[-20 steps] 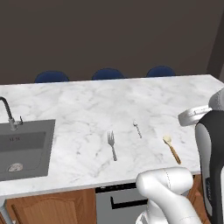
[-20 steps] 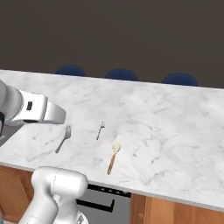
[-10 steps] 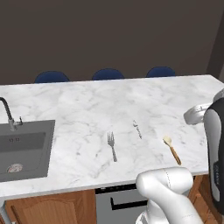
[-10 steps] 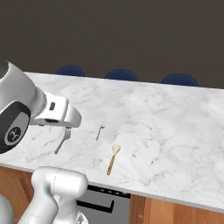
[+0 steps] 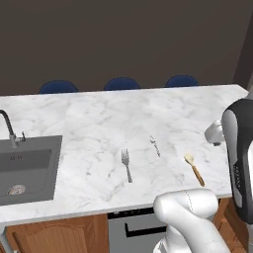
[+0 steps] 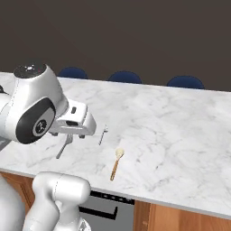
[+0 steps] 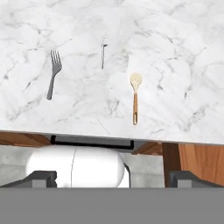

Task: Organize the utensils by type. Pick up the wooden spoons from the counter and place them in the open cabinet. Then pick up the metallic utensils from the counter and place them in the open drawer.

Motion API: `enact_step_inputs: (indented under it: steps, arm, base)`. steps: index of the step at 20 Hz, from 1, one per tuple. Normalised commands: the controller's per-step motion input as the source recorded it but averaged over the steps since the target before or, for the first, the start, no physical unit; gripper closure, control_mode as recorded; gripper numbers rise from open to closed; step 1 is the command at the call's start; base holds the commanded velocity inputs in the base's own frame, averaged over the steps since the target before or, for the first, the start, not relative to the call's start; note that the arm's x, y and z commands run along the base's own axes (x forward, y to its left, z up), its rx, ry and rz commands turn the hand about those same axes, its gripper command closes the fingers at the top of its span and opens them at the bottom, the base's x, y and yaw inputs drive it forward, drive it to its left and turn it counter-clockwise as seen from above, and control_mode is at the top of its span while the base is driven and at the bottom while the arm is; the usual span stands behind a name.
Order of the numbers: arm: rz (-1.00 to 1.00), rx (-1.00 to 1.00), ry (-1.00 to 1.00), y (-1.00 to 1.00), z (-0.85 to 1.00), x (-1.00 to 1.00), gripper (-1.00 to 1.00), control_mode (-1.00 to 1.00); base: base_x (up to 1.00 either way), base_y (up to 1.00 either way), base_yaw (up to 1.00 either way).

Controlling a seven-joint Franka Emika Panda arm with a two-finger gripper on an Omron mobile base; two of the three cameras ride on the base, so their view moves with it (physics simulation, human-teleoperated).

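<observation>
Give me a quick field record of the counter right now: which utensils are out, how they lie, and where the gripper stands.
surface: white marble counter
wooden spoon: lying flat, handle toward the counter's front edge, nearest the edge
fork: lying flat, left of the other two in the hand view
small metal utensil: lying flat between fork and wooden spoon, farther from the edge
contact: all three apart, none touching
sink: set in the counter, far left in the left base view
gripper: open, holding nothing, above and back from the counter edge

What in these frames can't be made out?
- Small metal utensil: too small in all views to tell its type.
- Fork: in the right base view, the arm covers its tines.
- Sink: cut by the left base view's left edge.
- Gripper: the hand view's bottom edge crops all but the finger tips.
</observation>
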Motion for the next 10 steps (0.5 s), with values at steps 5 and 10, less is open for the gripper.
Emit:
enact_step_inputs:
  steps: [5, 10]
  arm:
    - [0.00, 0.00, 0.08, -0.14, -0.50, 0.35, -1.00, -1.00]
    - [0.00, 0.00, 0.08, -0.05, -0.53, 0.35, -1.00, -1.00]
  base:
    - [0.00, 0.00, 0.00]
    - [0.00, 0.00, 0.00]
